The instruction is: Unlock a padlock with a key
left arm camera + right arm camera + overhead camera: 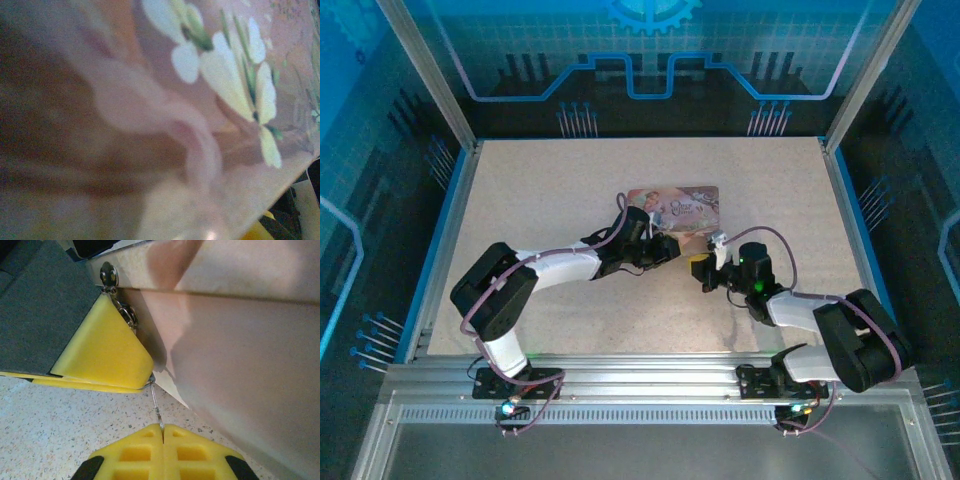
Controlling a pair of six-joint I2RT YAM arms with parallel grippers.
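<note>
Speckled beige tabletop (550, 190), blue-lit walls (650, 40) (grid-patterned), right pincer (162, 431) pinching key (156, 402), left pincer (668, 250) state unclear.

Two white-and-black arms with yellow-fingered grippers

The left arm (535, 272) and right arm (820, 320) share white links, bulky black joint housings and black bases, with a purple cable (772, 229) looping along each. A green light (757, 290) glows near the right wrist. The right gripper (162, 432) has moulded yellow fingers (135, 452) with square recesses and black corners.
</note>
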